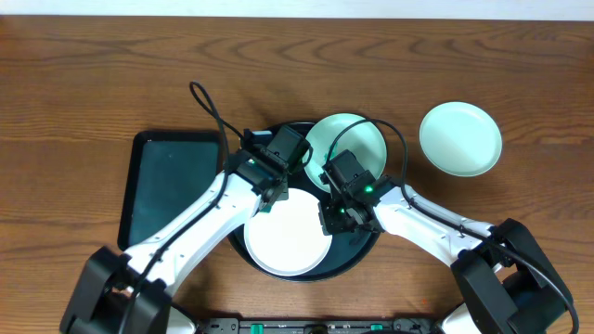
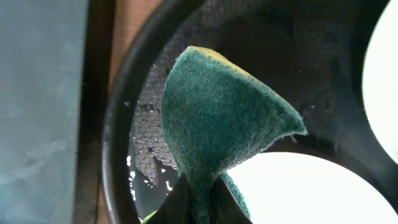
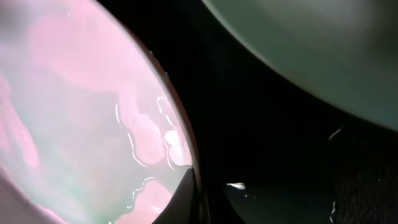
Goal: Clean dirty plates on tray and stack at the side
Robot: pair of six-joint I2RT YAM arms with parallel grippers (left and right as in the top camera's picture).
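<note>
The white plate (image 1: 286, 237) lies flat in the near half of the round black tray (image 2: 118, 143). It is a shallow disc with a smooth, glossy face. Seen close from the right wrist, its surface shows a pinkish sheen with rippled highlights near the rim. The right gripper (image 3: 189, 190) is pinched on that rim at the plate's right edge.

A mint-green plate (image 1: 353, 141) sits at the far right of the same tray, just beside the white one. It is also round and shallow, with a softer, matte look. The tray under them is glossy black with a raised, curved rim, and its floor looks finely dimpled where the light catches it.

Over the tray's left part, the left gripper (image 2: 202, 202) is clenched on a sponge (image 2: 217, 118). The sponge has a coarse, fibrous dark-green scouring face with a strip of yellow along its top edge, and it is folded into a fan above the fingers.

Off the tray, a second mint-green plate (image 1: 460, 138) rests alone on the brown wood-grain tabletop (image 1: 93, 83) to the right. A rectangular dark teal tray (image 1: 172, 190) with rounded corners lies just to the left of the round one.
</note>
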